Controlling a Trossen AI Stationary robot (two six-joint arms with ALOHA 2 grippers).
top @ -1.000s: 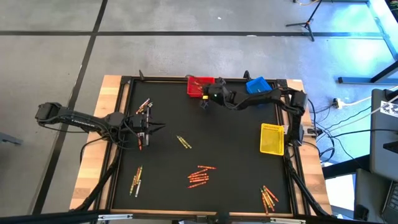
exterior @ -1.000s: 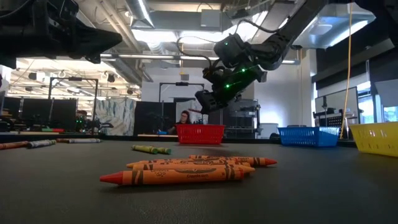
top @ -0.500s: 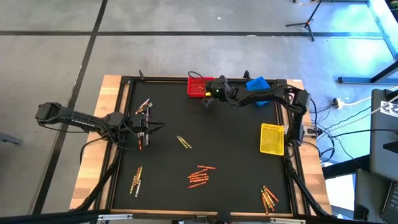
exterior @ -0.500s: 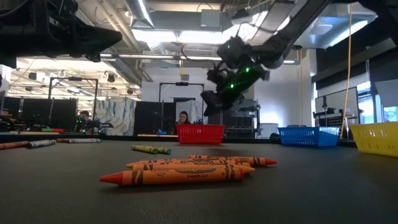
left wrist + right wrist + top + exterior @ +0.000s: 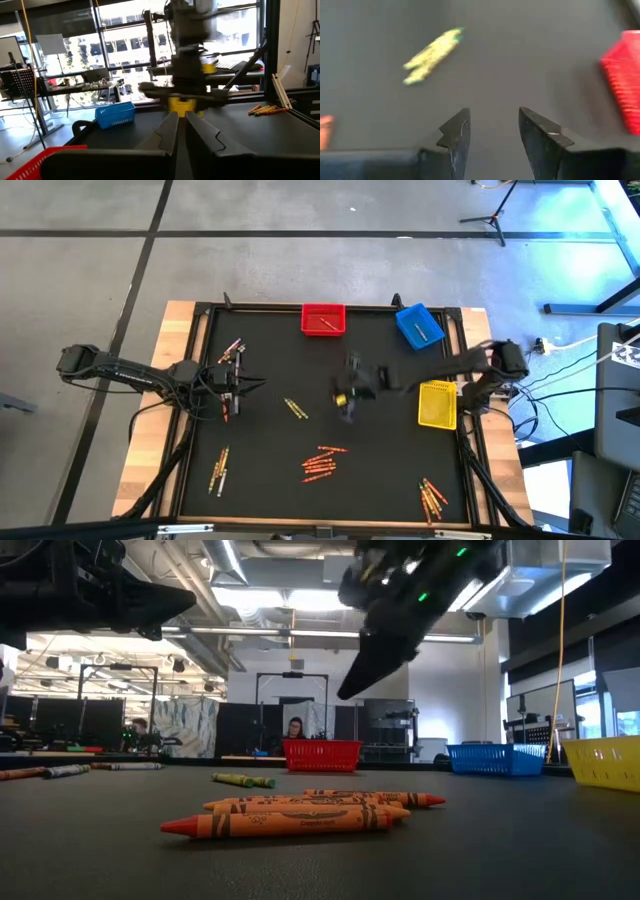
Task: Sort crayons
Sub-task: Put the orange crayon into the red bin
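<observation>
Crayons lie in loose groups on the black mat: a yellow-green pair (image 5: 294, 409) (image 5: 432, 55), a red-orange cluster (image 5: 320, 463) (image 5: 300, 812), and more at the near left (image 5: 219, 468), near right (image 5: 432, 497) and far left (image 5: 232, 350). My right gripper (image 5: 345, 404) (image 5: 492, 131) hangs open and blurred over the middle of the mat, above and to the right of the yellow-green pair, with nothing between its fingers. My left gripper (image 5: 246, 384) (image 5: 181, 117) waits shut at the left side, held level and holding nothing.
A red bin (image 5: 323, 320) with a crayon in it stands at the far edge, and a blue bin (image 5: 419, 325) stands to its right. A yellow bin (image 5: 437, 403) sits at the right edge. Bare mat lies between the crayon groups.
My right gripper has swung fast from above the red bin at the far edge toward the near side, out over the middle of the mat. It has tipped to point more steeply down. The red and blue bins now show uncovered.
</observation>
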